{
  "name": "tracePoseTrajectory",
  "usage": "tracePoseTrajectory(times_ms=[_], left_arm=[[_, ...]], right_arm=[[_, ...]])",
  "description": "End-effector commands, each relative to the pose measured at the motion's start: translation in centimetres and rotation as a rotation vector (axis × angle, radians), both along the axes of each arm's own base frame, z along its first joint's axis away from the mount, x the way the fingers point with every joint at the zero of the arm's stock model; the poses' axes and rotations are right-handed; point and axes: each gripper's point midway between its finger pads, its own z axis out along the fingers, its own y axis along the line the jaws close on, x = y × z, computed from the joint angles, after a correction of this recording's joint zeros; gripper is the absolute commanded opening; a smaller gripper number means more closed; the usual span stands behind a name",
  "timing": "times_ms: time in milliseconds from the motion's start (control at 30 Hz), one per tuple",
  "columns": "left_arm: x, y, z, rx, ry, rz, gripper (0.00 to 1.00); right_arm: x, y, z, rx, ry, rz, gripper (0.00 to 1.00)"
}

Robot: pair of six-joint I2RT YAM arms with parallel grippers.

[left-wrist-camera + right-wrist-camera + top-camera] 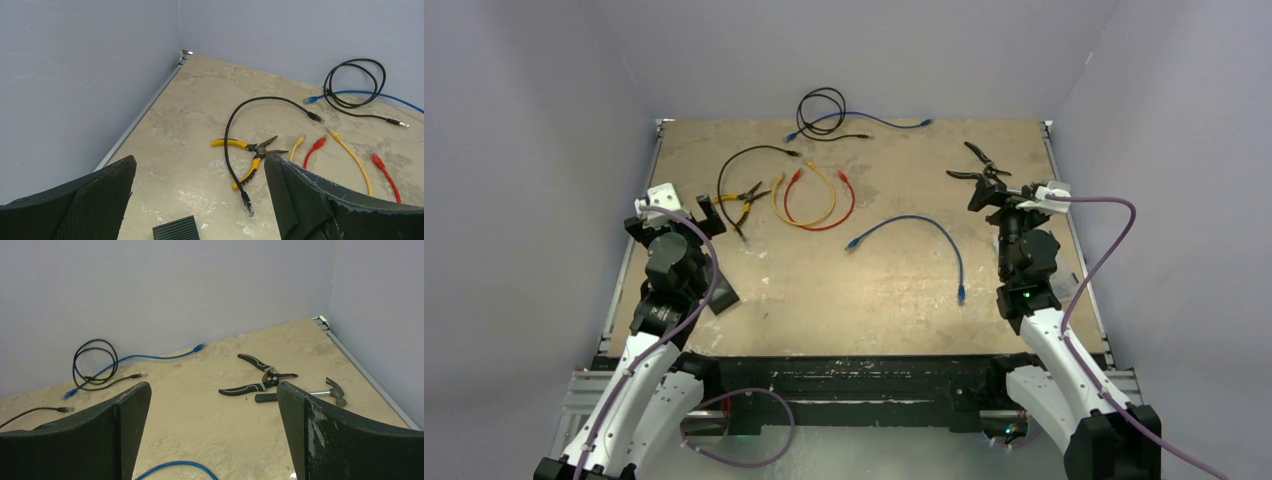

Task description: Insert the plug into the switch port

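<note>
The switch is a flat black box lying by the left arm, which hides part of it; only a ribbed corner of the switch shows in the left wrist view. A black cable's plug lies just beyond that corner, below and between the fingers of my left gripper, which is open and empty. The same left gripper hovers over the table's left side. My right gripper is open and empty too, held above the right side. A blue cable lies mid-table.
Yellow-handled pliers lie under the black cable. Beside them are looped red and yellow cables. A black coil and a second blue cable lie at the back. Black pliers and a hammer lie far right. Walls enclose three sides.
</note>
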Motion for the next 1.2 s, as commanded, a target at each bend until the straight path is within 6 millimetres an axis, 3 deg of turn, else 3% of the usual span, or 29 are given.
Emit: tracePoseTrajectory(times_ms=[0, 267, 433, 633, 933, 1167], left_arm=[[-0.1, 0.6, 0.3, -0.03, -0.02, 0.044, 0.99], [0.7, 1.2, -2.1, -0.045, 0.072, 0.113, 0.99], [0.2, 2.4, -5.5, -0.094, 0.206, 0.25, 0.99], [1.2, 1.4, -9.1, -0.146, 0.375, 0.258, 0.99], [0.4, 1.2, -15.0, -0.315, 0.566, 0.304, 0.99], [0.7, 1.2, -17.5, -0.383, 0.635, 0.296, 0.99]], right_arm=[[0.0, -0.4, 2.7, 0.029, -0.068, -0.019, 0.99], [-0.3, -0.5, 2.8, 0.039, -0.078, -0.02, 0.99], [-0.4, -0.5, 2.9, 0.034, -0.081, -0.021, 0.99], [-0.8, -0.5, 3.0, 0.032, -0.096, -0.017, 0.99], [-1.6, 0.0, 3.0, 0.028, -0.125, 0.013, 0.99], [-1.9, 0.3, 2.8, 0.03, -0.141, 0.033, 0.99]])
